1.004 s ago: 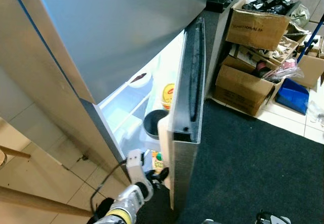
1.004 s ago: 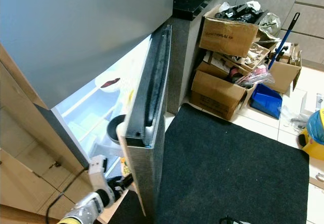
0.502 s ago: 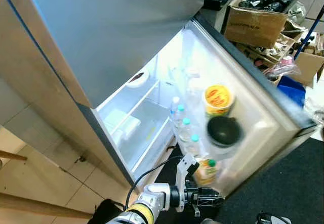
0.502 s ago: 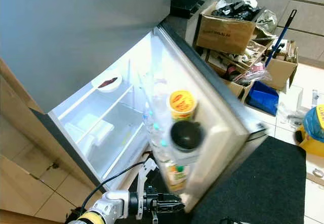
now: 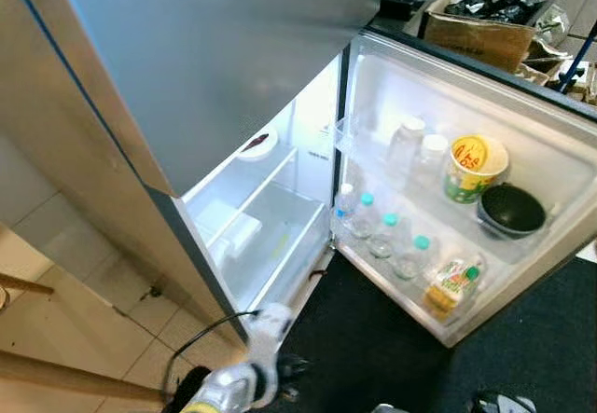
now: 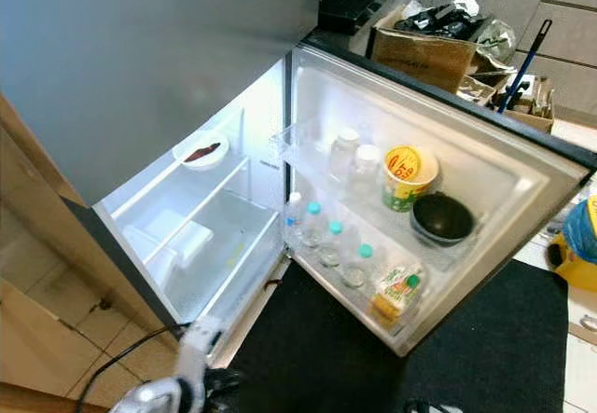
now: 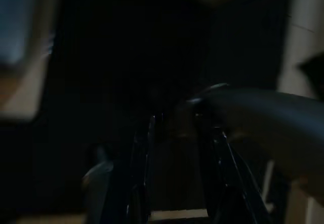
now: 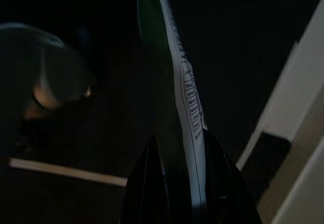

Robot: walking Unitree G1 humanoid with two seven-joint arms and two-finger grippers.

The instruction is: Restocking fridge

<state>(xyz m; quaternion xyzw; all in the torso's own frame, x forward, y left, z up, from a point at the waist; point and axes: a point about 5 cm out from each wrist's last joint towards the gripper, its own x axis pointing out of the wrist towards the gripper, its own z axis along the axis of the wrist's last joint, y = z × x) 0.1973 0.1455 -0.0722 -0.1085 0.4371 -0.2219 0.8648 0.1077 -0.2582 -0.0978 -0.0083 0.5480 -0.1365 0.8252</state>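
The fridge's lower door stands wide open to the right. Its racks hold several capped water bottles, two clear jars, a yellow cup, a black bowl and a juice carton. Inside the fridge, a white plate with something dark on it rests on a shelf. My left arm is low by the fridge's front corner, blurred. The left gripper is open, with nothing between its fingers. My right gripper is shut on a flat green-and-white packet.
A dark mat lies on the floor under the open door. Behind the door, at the upper right, stand cardboard boxes full of clutter and a blue-handled stick. The fridge's brownish side wall is on the left.
The fridge door has swung from nearly shut to fully open on the right. My left arm has drawn back from the door's lower edge to the lower left.
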